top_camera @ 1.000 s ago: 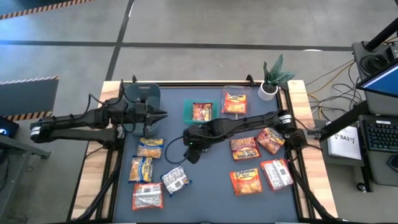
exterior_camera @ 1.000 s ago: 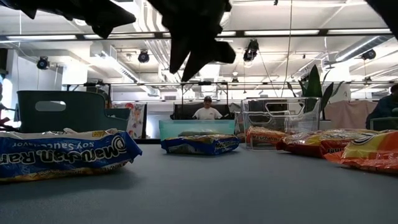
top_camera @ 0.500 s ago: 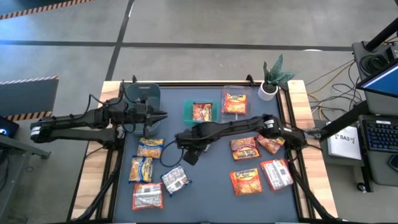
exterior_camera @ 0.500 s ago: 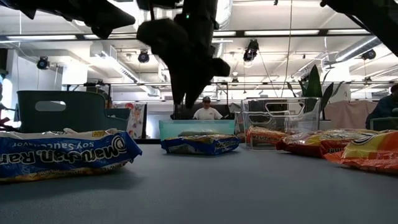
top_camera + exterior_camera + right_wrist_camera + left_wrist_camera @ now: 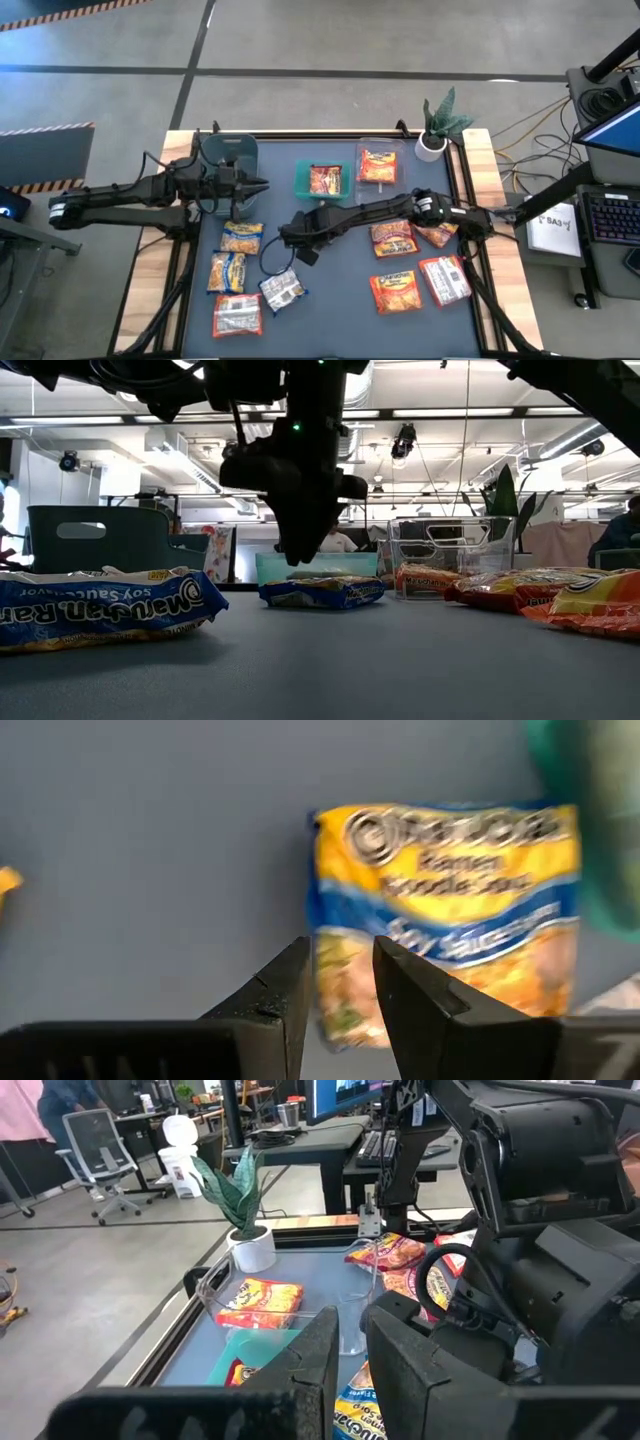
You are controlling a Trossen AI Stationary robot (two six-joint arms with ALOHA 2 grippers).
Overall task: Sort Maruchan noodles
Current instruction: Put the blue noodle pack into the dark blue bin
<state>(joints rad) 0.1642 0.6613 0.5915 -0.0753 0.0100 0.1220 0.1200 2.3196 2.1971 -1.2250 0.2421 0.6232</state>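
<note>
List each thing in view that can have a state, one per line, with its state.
Right claw: slightly open, empty, near a yellow-and-blue packet
Left claw: hovering at the grey bin's edge
Green bin: holds one red packet
Clear bin: holds one orange packet
Loose packets: flat on the table

Grey concrete floor (image 5: 300, 40), ceiling strip lights (image 5: 440, 412), office chair (image 5: 95, 1150)

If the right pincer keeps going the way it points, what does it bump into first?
Probably the yellow-and-blue noodle packet straight ahead of the right pincer, though how far off it lies is hard to judge.
</note>
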